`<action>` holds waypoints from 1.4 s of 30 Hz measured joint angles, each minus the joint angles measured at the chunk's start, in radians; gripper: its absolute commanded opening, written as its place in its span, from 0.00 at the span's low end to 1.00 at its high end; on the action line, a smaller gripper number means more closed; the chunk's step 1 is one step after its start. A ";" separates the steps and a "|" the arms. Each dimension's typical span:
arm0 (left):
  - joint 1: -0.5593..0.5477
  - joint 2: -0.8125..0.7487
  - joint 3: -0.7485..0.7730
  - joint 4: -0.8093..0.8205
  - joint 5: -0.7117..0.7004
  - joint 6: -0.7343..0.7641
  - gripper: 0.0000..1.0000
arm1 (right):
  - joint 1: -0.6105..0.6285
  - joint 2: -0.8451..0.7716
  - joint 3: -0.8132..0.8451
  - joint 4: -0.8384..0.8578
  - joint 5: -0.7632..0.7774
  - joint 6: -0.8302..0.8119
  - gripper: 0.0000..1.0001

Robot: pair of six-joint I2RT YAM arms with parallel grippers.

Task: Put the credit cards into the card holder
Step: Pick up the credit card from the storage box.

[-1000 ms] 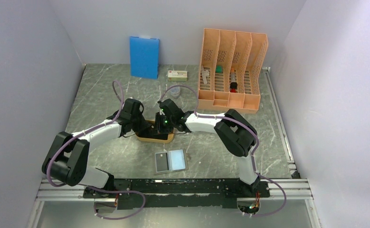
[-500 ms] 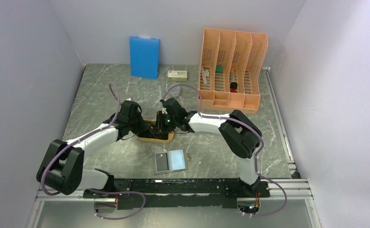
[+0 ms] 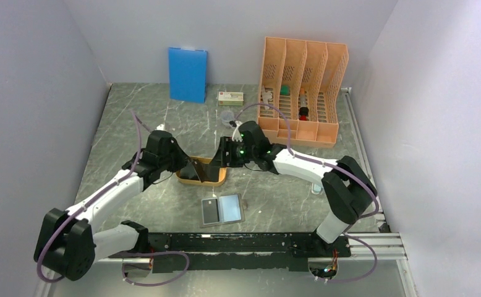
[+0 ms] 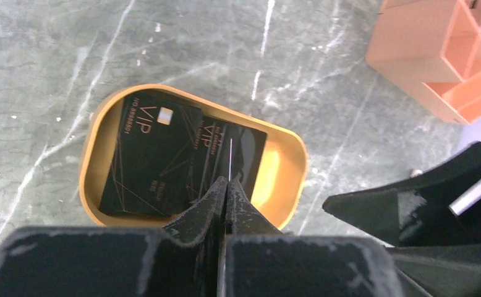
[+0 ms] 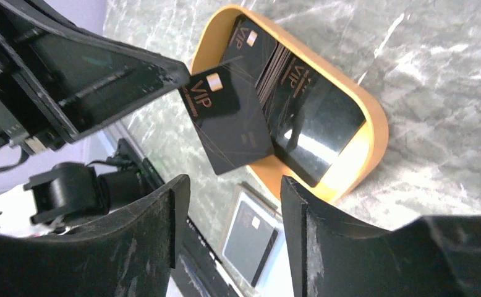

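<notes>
Over the orange tray [image 4: 274,176], the left claw [image 4: 225,185] is pinching one black card [image 5: 229,120] by its edge and holding it tilted above the tray. More cards [image 4: 151,154] are lying inside the tray. The right claw [image 5: 233,185] is standing open just beside, gripping nothing. Nearer the arm bases, the card holder [image 3: 229,208] is lying open on the bench [image 3: 133,111], with a dark card [image 3: 210,211] on it.

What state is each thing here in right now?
left gripper, shut on a credit card by its corner
right gripper, open and empty
orange tray, holding other cards, overlapping
card holder, lying open, a dark card on one half
file rack, upright, small items in its slots
</notes>
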 measured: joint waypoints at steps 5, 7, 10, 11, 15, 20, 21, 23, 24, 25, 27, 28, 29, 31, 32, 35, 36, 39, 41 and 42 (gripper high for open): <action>0.000 -0.094 0.000 -0.010 0.040 -0.005 0.05 | -0.033 -0.062 -0.103 0.081 -0.116 0.006 0.63; 0.000 -0.133 -0.003 -0.010 0.056 -0.012 0.05 | -0.033 -0.066 -0.129 0.115 -0.150 0.016 0.63; 0.001 -0.175 -0.003 -0.016 0.071 -0.022 0.05 | -0.033 -0.066 -0.165 0.188 -0.205 0.052 0.63; 0.001 -0.186 -0.003 -0.019 0.076 -0.024 0.05 | -0.034 -0.066 -0.175 0.217 -0.223 0.067 0.63; 0.004 -0.244 -0.004 -0.027 0.119 -0.041 0.05 | -0.034 -0.067 -0.207 0.336 -0.287 0.132 0.63; 0.005 -0.308 -0.015 -0.026 0.196 -0.079 0.05 | -0.037 -0.092 -0.226 0.419 -0.335 0.182 0.63; 0.006 -0.313 -0.015 -0.026 0.208 -0.084 0.05 | -0.038 -0.101 -0.228 0.426 -0.340 0.185 0.63; 0.006 -0.324 -0.015 -0.026 0.235 -0.097 0.05 | -0.043 -0.126 -0.236 0.433 -0.346 0.188 0.64; 0.006 -0.330 -0.016 -0.026 0.246 -0.103 0.05 | -0.045 -0.136 -0.241 0.435 -0.350 0.188 0.64; 0.006 -0.337 -0.016 -0.026 0.255 -0.109 0.05 | -0.049 -0.150 -0.249 0.436 -0.351 0.189 0.64; 0.006 -0.352 -0.016 -0.027 0.272 -0.121 0.05 | -0.058 -0.172 -0.263 0.436 -0.354 0.190 0.64; 0.006 -0.359 -0.016 -0.027 0.278 -0.126 0.05 | -0.063 -0.183 -0.267 0.430 -0.353 0.190 0.64; 0.006 -0.365 -0.016 -0.029 0.286 -0.132 0.05 | -0.068 -0.195 -0.269 0.420 -0.348 0.186 0.64; 0.006 -0.368 -0.015 -0.035 0.292 -0.136 0.05 | -0.078 -0.229 -0.272 0.377 -0.326 0.168 0.64; 0.006 -0.369 -0.014 -0.042 0.295 -0.138 0.05 | -0.083 -0.251 -0.275 0.360 -0.315 0.161 0.64; 0.006 -0.375 -0.012 -0.061 0.303 -0.147 0.05 | -0.097 -0.308 -0.277 0.339 -0.312 0.146 0.64; 0.006 -0.375 -0.010 -0.063 0.309 -0.152 0.05 | -0.099 -0.317 -0.277 0.339 -0.317 0.146 0.64; 0.006 -0.377 -0.010 -0.061 0.336 -0.173 0.05 | -0.100 -0.317 -0.277 0.342 -0.339 0.151 0.64; 0.006 -0.379 -0.010 -0.059 0.353 -0.189 0.05 | -0.100 -0.307 -0.277 0.338 -0.349 0.150 0.64; 0.006 -0.381 -0.010 -0.055 0.365 -0.200 0.05 | -0.100 -0.304 -0.277 0.330 -0.350 0.150 0.64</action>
